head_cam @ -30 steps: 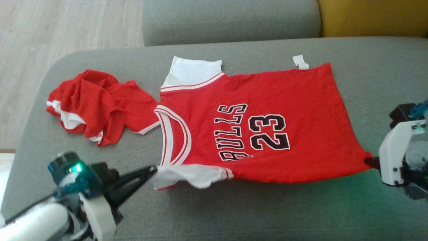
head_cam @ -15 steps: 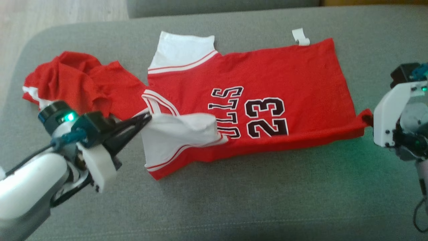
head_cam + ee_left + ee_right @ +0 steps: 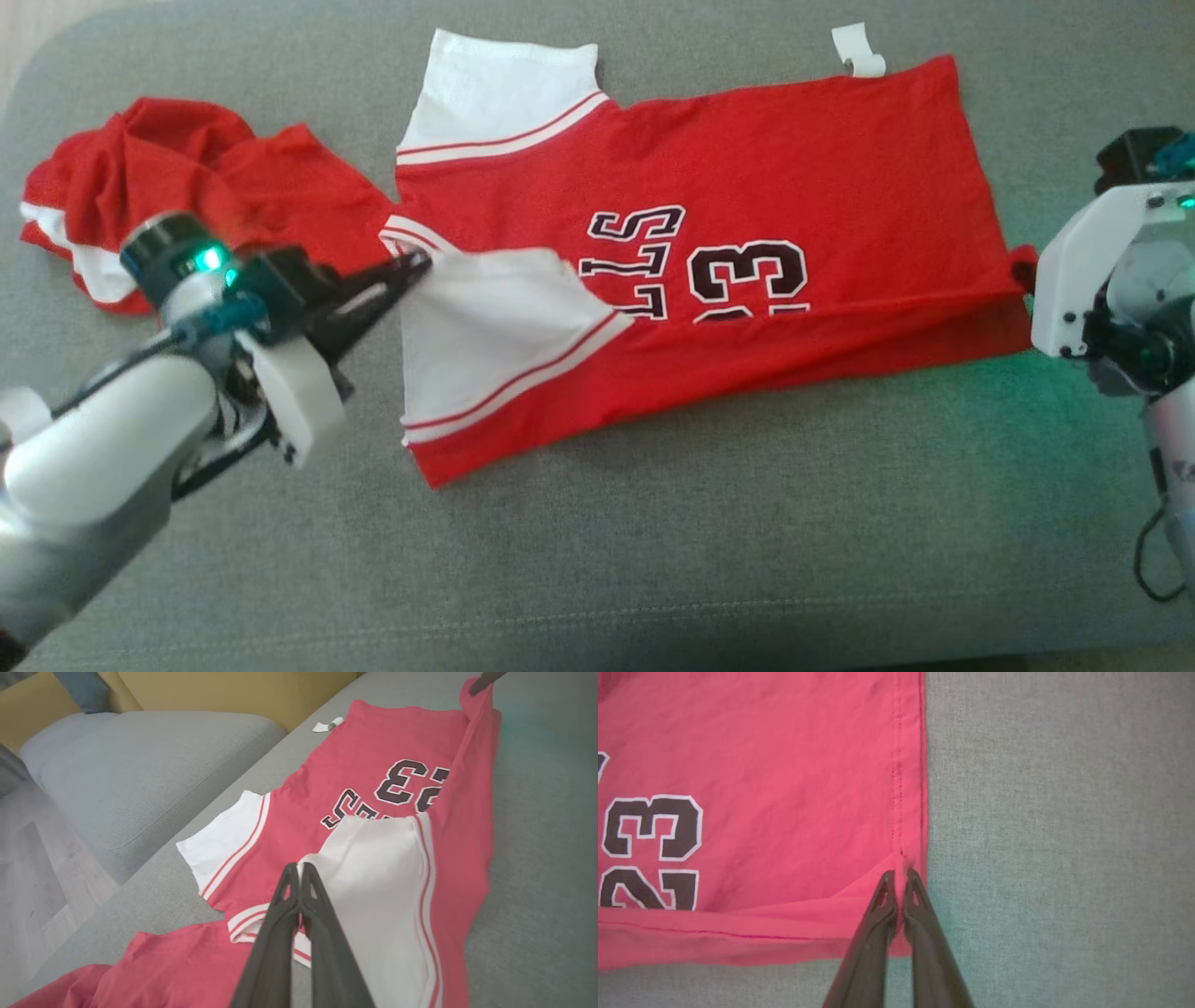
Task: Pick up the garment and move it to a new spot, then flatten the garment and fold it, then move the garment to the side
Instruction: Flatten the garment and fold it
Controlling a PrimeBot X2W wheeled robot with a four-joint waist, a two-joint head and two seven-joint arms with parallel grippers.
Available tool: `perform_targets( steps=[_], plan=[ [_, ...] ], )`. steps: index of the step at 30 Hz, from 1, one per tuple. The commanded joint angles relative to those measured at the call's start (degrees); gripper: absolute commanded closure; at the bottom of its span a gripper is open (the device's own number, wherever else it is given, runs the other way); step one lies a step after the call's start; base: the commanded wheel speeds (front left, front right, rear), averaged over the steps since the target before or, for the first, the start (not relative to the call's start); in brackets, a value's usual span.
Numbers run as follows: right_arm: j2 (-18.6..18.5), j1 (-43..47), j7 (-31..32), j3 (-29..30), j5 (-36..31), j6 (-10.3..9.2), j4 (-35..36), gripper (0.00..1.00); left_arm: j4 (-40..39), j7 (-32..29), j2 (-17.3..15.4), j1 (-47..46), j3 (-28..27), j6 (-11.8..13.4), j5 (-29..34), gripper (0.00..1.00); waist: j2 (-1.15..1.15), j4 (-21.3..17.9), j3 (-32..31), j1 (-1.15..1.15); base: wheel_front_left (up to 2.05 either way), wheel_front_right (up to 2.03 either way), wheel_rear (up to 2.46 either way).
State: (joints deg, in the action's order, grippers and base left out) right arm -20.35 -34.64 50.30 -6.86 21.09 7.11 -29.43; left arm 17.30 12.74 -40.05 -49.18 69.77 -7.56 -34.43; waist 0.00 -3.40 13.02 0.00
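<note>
A red basketball jersey (image 3: 766, 177) with white sleeves and a black "23" lies spread on the grey sofa cushion (image 3: 653, 541). Its near long edge is lifted and partly turned over the front, covering part of the lettering. My left gripper (image 3: 422, 265) is shut on the near white sleeve (image 3: 373, 877), holding it over the jersey's chest. My right gripper (image 3: 1022, 276) is shut on the near hem corner (image 3: 903, 863) at the jersey's right end. The far sleeve (image 3: 504, 84) lies flat.
A crumpled second red garment (image 3: 187, 187) lies at the cushion's left end, just behind my left arm. A small white tag (image 3: 859, 51) sits by the jersey's far hem corner. A grey sofa seat (image 3: 140, 765) and yellow cushion (image 3: 224, 690) lie beyond.
Both grippers have carried the jersey's near edge away from me, folding the white sleeve and lower strip over the lettering. The head camera has tilted down, shifting the whole picture.
</note>
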Motion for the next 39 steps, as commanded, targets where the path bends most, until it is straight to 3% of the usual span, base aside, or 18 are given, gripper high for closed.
perform_targets(
  steps=[1, 5, 6, 7, 8, 11, 16, 22, 28, 33, 39],
  plan=[
    [0.0, -2.6, -1.1, -0.6, -0.5, 0.37, 1.2, 1.00, 0.7, 0.8, -1.3, -4.0, -2.6, 0.1, 0.1, 1.00, 0.00, 0.0, 0.7, 0.00, 0.00, 0.00, 0.00],
    [0.7, -3.6, -2.6, -1.4, -0.4, 0.37, -0.1, 1.00, 3.3, 1.4, -0.3, -5.2, -2.0, 0.1, 0.3, 1.00, 0.00, 0.0, 1.2, 0.00, 0.00, 0.00, 0.00],
    [0.8, -3.9, -3.4, -1.7, -0.4, 0.37, -0.4, 0.83, 4.2, 1.6, 0.1, -5.5, -1.8, 0.1, 0.2, 1.00, 0.00, 0.0, 1.4, 0.00, 0.00, 0.00, 0.00],
    [0.8, -4.1, -4.1, -1.9, -0.6, 0.37, -0.9, 0.00, 5.0, 1.7, 0.6, -5.7, -1.7, 0.1, 0.1, 0.73, 0.00, 0.0, 1.5, 0.00, 0.00, 0.00, 0.00],
    [0.9, -4.3, -4.6, -2.0, -0.8, 0.37, -1.4, 0.00, 5.8, 1.8, 1.1, -5.9, -1.7, 0.1, -0.1, 0.00, 0.00, 0.0, 1.6, 0.00, 0.00, 0.00, 0.00],
    [1.2, -4.7, -7.3, -1.7, -1.1, 0.37, -2.6, 0.00, 7.9, 2.1, 2.7, -6.3, -2.7, 0.7, 0.4, 0.00, 0.00, 0.0, 1.6, 0.00, 0.00, 0.00, 0.00],
    [2.0, -4.3, -17.2, -0.3, -0.4, 0.37, -2.1, 0.00, 7.8, 2.2, 4.9, -5.4, -8.8, 5.8, 0.7, 0.00, 0.00, 0.3, 0.6, 0.00, 0.00, 0.00, 0.00],
    [3.3, -1.2, -33.4, 1.0, 0.3, 0.37, 1.4, 0.00, 0.6, 2.2, 7.3, 1.3, -22.5, 13.1, -0.8, 0.00, 0.00, 0.7, -2.2, 0.00, 0.00, 0.00, 0.00],
    [6.5, 5.8, -50.0, 2.2, -1.4, 0.37, 7.6, 0.00, -10.9, 2.3, 13.6, 13.5, -39.6, 18.2, 0.4, 0.00, 0.00, 0.6, -5.6, 0.00, 0.00, 0.00, 0.00],
    [10.3, 13.3, -58.5, 4.7, -6.1, 0.37, 12.8, 0.00, -16.7, 2.3, 20.5, 24.3, -47.6, 18.1, 3.2, 0.00, 0.00, 0.4, -7.7, 0.00, 0.00, 0.00, 0.00],
    [14.3, 22.8, -61.9, 6.9, -12.1, 0.37, 20.3, 0.00, -17.9, 2.3, 27.8, 34.9, -50.8, 15.7, 6.8, 0.00, 0.00, 0.8, -8.9, 0.00, 0.00, 0.00, 0.00]
  ],
)
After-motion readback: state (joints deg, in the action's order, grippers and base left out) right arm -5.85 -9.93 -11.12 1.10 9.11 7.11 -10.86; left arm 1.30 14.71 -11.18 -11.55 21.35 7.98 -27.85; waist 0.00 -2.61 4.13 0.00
